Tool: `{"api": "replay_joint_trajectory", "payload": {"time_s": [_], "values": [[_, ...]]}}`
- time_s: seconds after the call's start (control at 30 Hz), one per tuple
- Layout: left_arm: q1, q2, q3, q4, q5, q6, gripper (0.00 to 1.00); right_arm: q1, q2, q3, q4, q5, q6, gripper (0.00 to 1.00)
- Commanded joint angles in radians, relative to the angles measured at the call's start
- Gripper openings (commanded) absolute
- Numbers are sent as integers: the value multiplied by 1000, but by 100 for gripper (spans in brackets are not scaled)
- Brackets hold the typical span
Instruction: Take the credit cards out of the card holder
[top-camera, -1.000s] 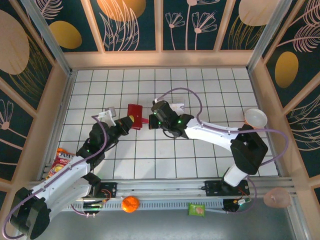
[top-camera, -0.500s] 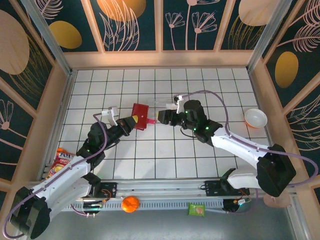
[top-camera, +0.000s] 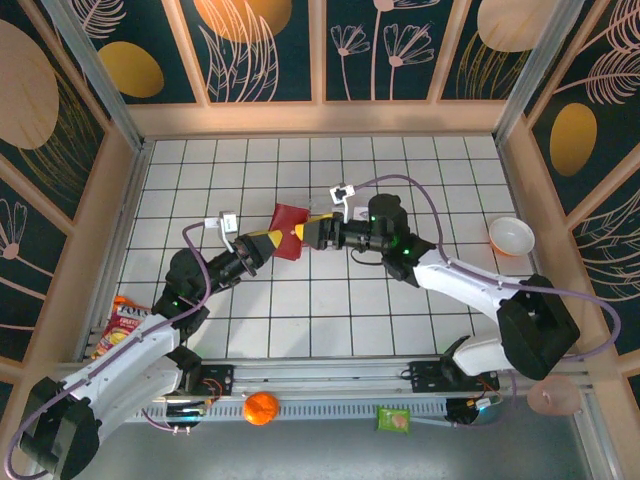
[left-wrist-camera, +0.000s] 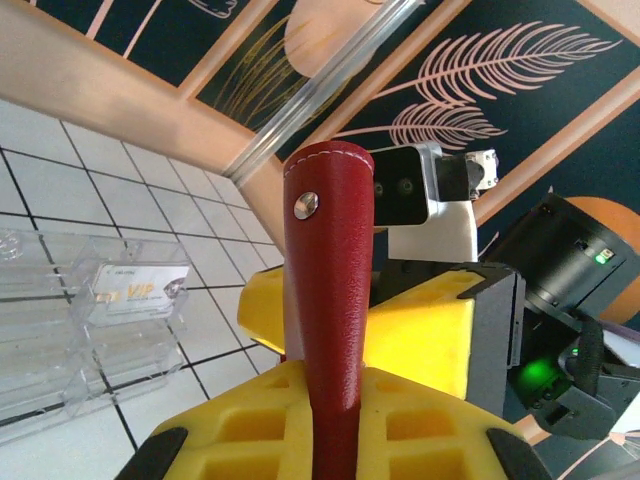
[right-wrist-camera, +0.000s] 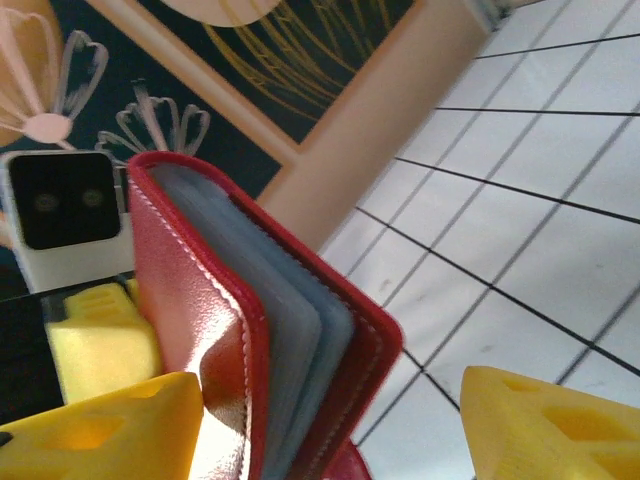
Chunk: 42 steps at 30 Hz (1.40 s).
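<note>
Moved: the right gripper (top-camera: 318, 232), shut close beside the card holder (top-camera: 288, 228) a second ago, drew off to the holder's right. It has now come back against that right edge with its jaws parted. The holder itself has drifted slightly right.
Top view, left gripper (top-camera: 262, 243): clamped on the holder's left edge, keeping it off the tabletop (top-camera: 330, 300).
Top view, surroundings: a white bowl (top-camera: 512, 236) sits well to the holder's right.
Left wrist view: the card holder (left-wrist-camera: 325, 300) stands on edge in the left gripper (left-wrist-camera: 325, 445), snap stud showing. Left of the holder a clear tray (left-wrist-camera: 60, 330) holds a pale VIP card (left-wrist-camera: 135, 295); I cannot tell if it is one of the credit cards.
Right wrist view: the right gripper (right-wrist-camera: 330, 425) is wide and holds nothing, its fingers straddling the card holder (right-wrist-camera: 220, 300) at its open edge. Grey-blue pockets show; any credit cards inside are hidden among them.
Risk: if it closes here, the fingers may pinch the whole holder rather than a card and tug it out of the left grip. They could also press the pockets shut.
</note>
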Motion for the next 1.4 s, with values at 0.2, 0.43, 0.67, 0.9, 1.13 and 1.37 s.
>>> {"api": "replay_joint_trajectory", "payload": {"time_s": [0.2,0.43,0.67,0.9,1.13,1.37], "values": [[3,28,8,51,32,-23,0,-5,55,-8,195,-185,121,30],[3,-14,28,-129,-117,16,78,-6,-46,13,-196,-20,27,4],[3,23,60,-269,-248,67,94,-2,11,241,-1020,422,-73,0],[4,34,56,-273,-292,76,96,117,162,347,-1346,861,-95,0],[4,81,25,-200,-153,84,90,145,139,288,-1099,678,-87,0],[3,202,-46,70,125,31,92,99,-29,177,-768,348,-215,0]]}}
